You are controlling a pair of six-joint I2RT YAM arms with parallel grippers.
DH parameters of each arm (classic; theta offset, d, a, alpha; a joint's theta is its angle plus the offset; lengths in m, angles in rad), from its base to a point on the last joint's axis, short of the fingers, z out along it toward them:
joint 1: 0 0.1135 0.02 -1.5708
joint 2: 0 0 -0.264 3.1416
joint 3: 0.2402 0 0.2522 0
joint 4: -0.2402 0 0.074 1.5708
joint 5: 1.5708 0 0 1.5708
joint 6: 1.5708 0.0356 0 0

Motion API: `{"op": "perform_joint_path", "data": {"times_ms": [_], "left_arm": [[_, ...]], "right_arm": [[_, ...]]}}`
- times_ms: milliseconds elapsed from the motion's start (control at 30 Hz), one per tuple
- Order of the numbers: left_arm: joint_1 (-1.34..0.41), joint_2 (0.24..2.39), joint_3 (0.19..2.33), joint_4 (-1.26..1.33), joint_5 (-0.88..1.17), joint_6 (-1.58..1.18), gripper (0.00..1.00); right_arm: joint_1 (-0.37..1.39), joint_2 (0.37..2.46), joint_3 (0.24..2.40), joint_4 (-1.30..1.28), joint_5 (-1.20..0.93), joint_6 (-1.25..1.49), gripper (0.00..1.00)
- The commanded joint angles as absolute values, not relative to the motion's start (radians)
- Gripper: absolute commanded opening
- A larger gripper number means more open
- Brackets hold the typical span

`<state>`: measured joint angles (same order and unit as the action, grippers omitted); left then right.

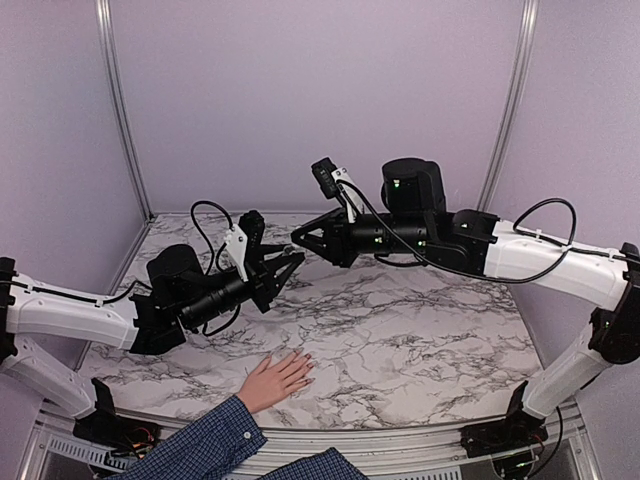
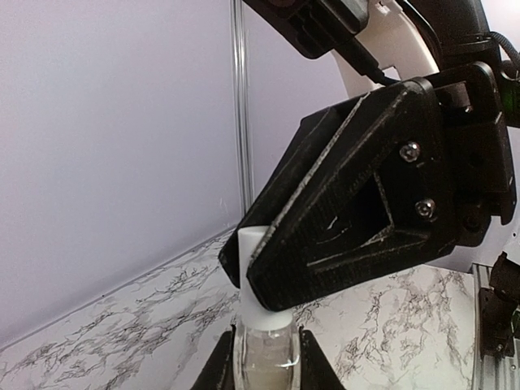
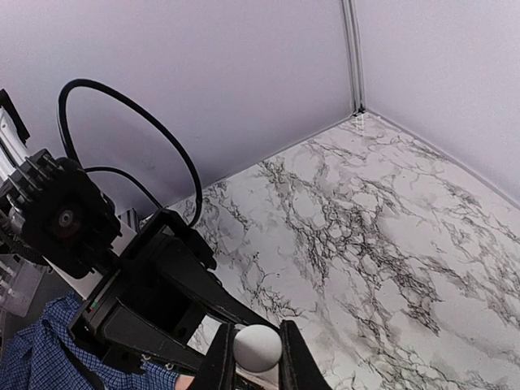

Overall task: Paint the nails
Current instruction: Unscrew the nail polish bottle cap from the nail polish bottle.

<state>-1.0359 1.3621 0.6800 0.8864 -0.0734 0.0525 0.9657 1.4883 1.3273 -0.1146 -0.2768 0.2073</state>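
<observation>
Resting hand (image 1: 275, 380) near table (image 1: 430, 340) edge

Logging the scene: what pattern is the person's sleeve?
Blue plaid; the sleeve shows best in the top external view.

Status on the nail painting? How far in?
Done: the left end effector holds the bottle up off the table. In hand: the right end effector is clamped on its white cap, apparently to open it. Left: all the painting. The hand lies flat, away from both arms.
</observation>
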Motion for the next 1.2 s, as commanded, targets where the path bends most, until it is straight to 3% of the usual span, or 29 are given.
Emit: {"op": "perform_joint_path", "data": {"times_ms": [0, 567, 1167], "left_arm": [[-1.036, 1.345, 0.706, 0.896, -0.017, 0.055, 0.0], [-1.034, 1.291, 0.713, 0.933, 0.523, -0.038, 0.0], [-1.043, 1.311, 0.777, 0.955, 0.846, -0.131, 0.0]], "right_arm": [[0.965, 1.467, 1.361, -0.08, -0.333, 0.188, 0.03], [0.966, 1.37, 1.28, -0.011, -0.535, 0.027, 0.0], [0.966, 1.312, 1.244, 0.055, -0.803, -0.098, 0.0]]}}
